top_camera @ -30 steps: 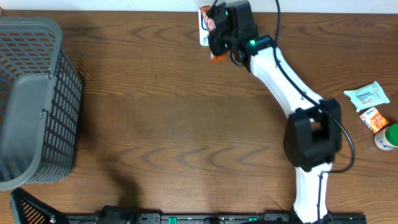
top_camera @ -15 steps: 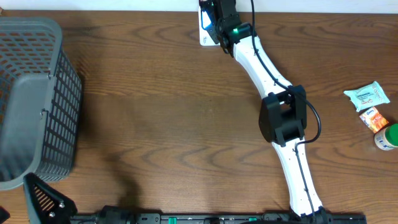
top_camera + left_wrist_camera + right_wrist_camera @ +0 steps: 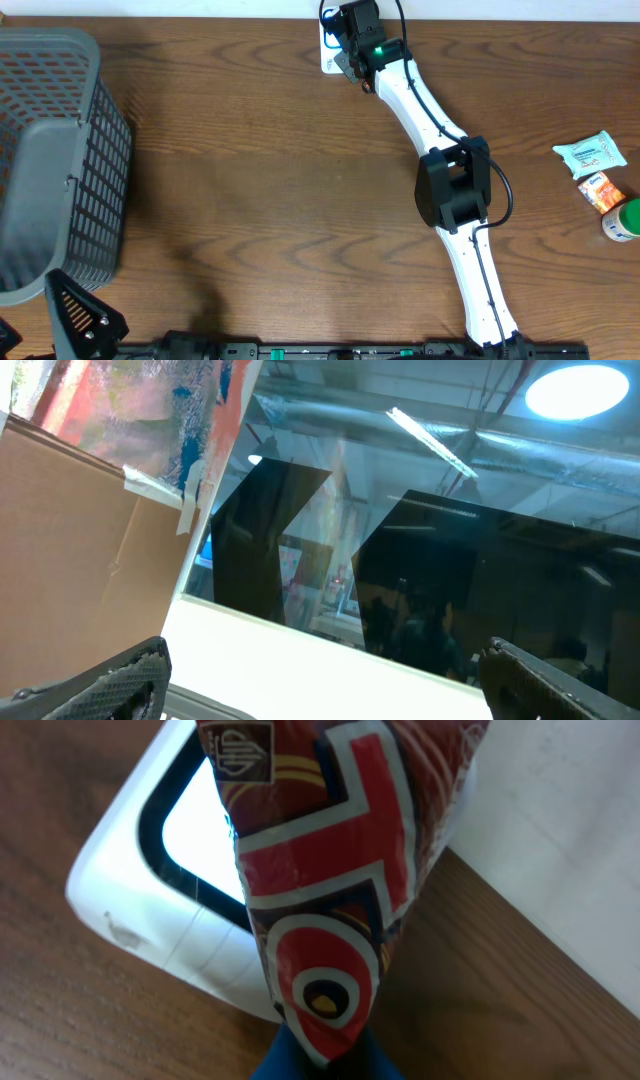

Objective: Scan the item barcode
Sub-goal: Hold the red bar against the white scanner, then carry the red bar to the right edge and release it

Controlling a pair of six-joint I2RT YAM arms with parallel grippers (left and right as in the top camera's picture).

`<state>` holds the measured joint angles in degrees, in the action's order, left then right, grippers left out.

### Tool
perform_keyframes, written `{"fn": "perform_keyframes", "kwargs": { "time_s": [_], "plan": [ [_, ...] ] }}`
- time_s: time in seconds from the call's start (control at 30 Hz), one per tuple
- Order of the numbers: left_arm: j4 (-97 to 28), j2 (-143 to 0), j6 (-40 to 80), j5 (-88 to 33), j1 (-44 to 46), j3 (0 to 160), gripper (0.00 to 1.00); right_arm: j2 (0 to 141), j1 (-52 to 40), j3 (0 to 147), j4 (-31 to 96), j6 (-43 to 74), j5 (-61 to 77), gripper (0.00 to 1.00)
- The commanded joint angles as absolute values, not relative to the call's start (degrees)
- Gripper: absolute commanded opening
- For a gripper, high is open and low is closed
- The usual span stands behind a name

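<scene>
Red packet (image 3: 330, 870) pinched by right end effector (image 3: 320, 1055), long axis outward, over scanner (image 3: 110, 890).

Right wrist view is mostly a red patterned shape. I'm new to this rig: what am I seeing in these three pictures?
These are two robot arms at a wooden table, each with a two-fingered tip. The overhead view looks straight down; each wrist view rides on one arm. The right arm reaches to the far edge, and the right fingers are shut on a red-patterned packet, held at a white scanner. That packet fills your screen. The left arm sits at the near left corner; the left fingers are open and empty, their camera facing the ceiling. Also on the table: a grey basket at left; a wipes pack, small orange packet and green-capped container at right.
</scene>
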<state>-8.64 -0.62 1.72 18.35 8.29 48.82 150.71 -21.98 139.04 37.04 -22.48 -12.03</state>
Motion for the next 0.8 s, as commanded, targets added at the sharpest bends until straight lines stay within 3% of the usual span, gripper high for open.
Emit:
{"fn": "perform_keyframes", "kwargs": {
  "time_s": [0.0, 0.17, 0.43, 0.53, 0.77],
  "plan": [
    [-7.66, -0.16, 2.2, 18.72, 8.08, 48.03, 0.98, 151.63, -21.74, 140.25, 37.87, -24.51, -12.16, 0.01],
    [-6.63, -0.16, 2.2, 18.72, 8.08, 47.07, 0.98, 151.65, -21.69, 140.25, 39.03, -25.41, -14.5, 0.01],
    [-4.47, -0.16, 2.2, 18.72, 8.08, 47.07, 0.98, 151.37, -22.0, 142.37, 49.91, -23.07, -32.91, 0.01],
    [-3.97, -0.16, 2.22, 18.72, 8.08, 47.07, 0.98, 151.2, -21.39, 144.84, 60.73, -15.75, -35.92, 0.01],
    [-3.97, -0.16, 2.22, 18.72, 8.08, 47.05, 0.98, 150.67, -16.25, 146.02, 91.2, 14.68, -37.89, 0.01]
  ]
}}
